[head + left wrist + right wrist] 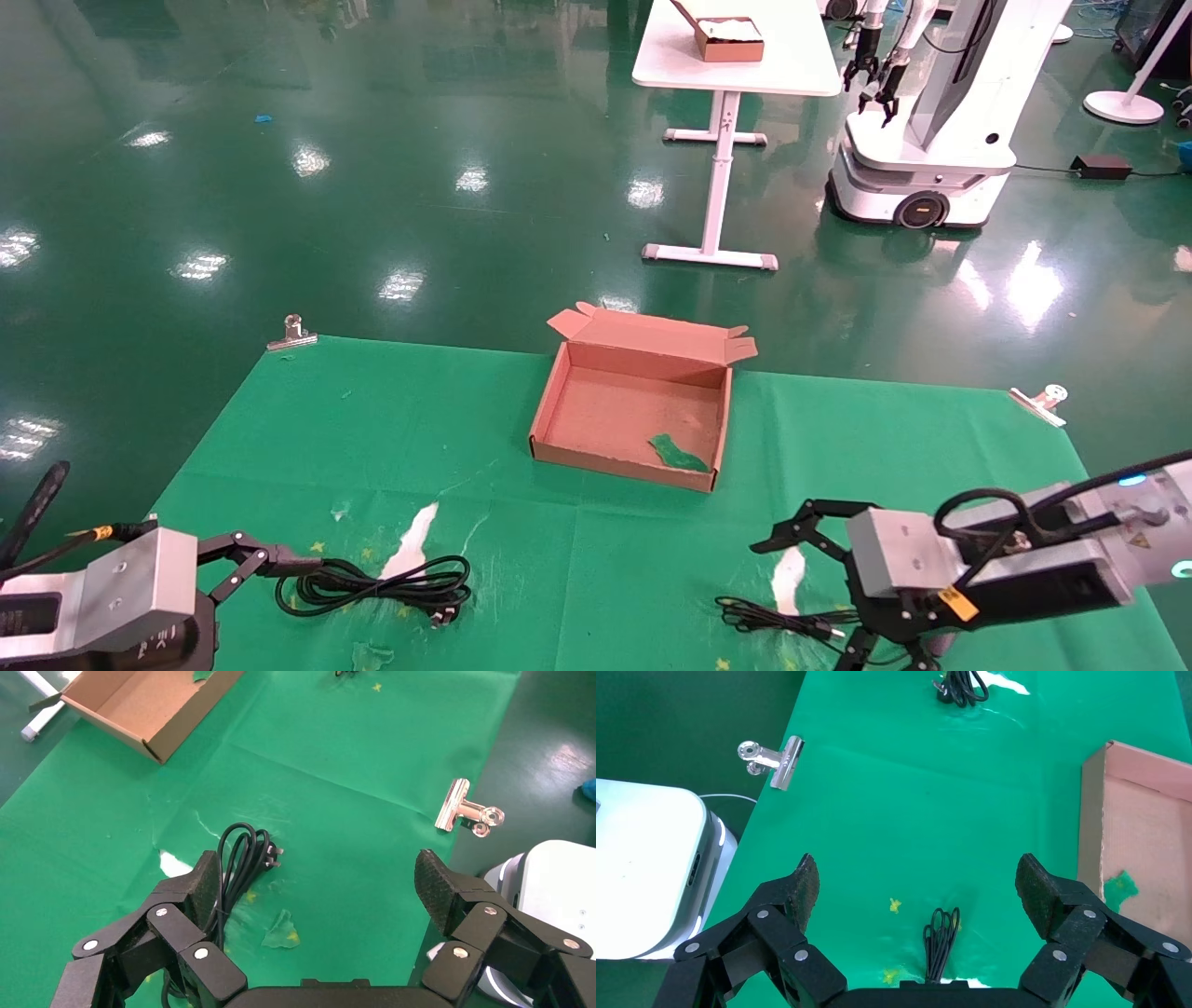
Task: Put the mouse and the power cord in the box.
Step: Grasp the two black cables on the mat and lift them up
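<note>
- The left gripper (pixel 316 896) is low over the green surface (pixel 307 419), with its jaws spread wide and nothing between them. One finger stands just beside the power cord (pixel 377 585).
- The power cord lies as a loose coil on the near left part of the surface, well apart from the box (pixel 633 410), and its plug points toward the near edge.
- The right gripper (pixel 919 896) is also wide open and holds nothing. It hovers over the near right part of the surface, above a bundle of thin black cable (pixel 782 620).
- I judge that this thin cable belongs to the mouse, but the body of the mouse is hidden under the arm in the head view, so I cannot tell where exactly it lies.
- The box stands open in the middle of the surface, its lid folded back, with only a green scrap (pixel 678 454) inside. So neither thing is packed yet.
- To do this step well, I think the left gripper should move sideways until the coil is between the fingers, and then close across several loops together. One loop alone could let the coil fall open during the lift.
- Count: one power cord, one thin cable bundle, one box on the surface, two metal clips (pixel 292 334) at its far corners.
</note>
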Robot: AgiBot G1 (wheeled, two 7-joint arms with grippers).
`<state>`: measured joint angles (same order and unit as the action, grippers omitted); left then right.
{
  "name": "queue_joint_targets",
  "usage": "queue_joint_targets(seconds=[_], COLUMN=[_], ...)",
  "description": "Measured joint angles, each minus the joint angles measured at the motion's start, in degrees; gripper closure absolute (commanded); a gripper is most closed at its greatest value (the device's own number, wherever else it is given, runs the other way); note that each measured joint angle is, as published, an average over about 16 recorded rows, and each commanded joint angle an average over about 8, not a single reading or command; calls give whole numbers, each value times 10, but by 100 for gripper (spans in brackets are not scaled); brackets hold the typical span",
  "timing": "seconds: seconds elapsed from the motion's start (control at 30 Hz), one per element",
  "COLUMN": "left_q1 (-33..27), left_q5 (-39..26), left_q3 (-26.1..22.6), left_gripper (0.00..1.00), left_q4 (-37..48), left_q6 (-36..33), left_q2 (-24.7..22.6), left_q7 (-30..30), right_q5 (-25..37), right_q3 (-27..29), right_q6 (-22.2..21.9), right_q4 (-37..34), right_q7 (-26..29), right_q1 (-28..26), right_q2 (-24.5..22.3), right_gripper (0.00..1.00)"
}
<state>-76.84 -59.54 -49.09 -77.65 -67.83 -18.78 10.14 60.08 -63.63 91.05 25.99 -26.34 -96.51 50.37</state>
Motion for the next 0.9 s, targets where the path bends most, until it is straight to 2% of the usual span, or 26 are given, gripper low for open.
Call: queue_joint_targets(seconds=[0.57, 0.9], left_q1=[-4, -4], left_q5=[-8, -37], left_q3=[1, -10], left_gripper=[0, 0], left_q4=[3, 6], left_q6=[0, 3], left_q2=[12, -5], left_q7=[4, 13], right_q5=[-20, -26], right_q3=[-65, -91], right_q6=[-1, -6], right_q4=[-53, -101], right_q7=[-26, -47], right_q1=[-15, -15], right_q2=[42, 63], right_gripper=[0, 0])
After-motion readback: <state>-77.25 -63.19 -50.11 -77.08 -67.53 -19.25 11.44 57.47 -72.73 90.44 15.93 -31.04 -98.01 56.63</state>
